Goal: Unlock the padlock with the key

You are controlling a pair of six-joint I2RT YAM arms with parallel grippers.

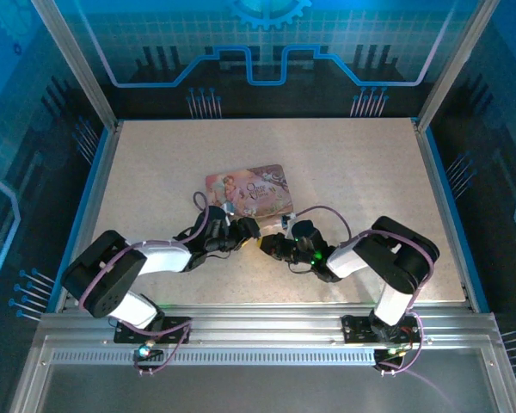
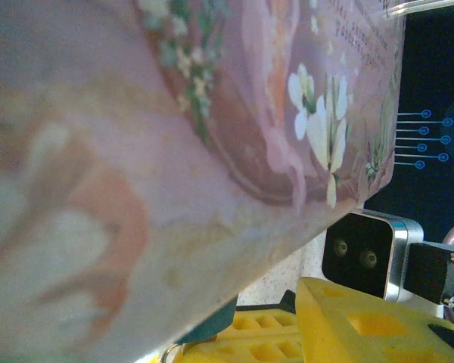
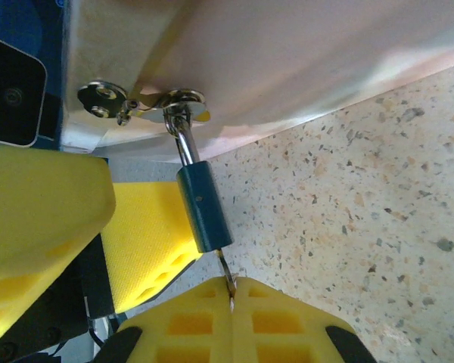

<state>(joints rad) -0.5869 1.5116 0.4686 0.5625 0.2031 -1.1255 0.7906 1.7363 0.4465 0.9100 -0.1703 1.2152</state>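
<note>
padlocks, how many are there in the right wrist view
1. The blue padlock hangs by its shackle from the metal hasp of the pink tin, with the key at its lower end pinched in the right end effector. The tin could hide more.

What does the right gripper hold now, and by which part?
The key, pinched at its rear end by the shut right gripper; its tip meets the bottom of the padlock.

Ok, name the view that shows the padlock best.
Right wrist: the padlock hangs close up from the hasp on the pink tin, the key in its base pinched by the right gripper. From top external it is too small to make out. The left wrist camera faces the tin's lid.
</note>
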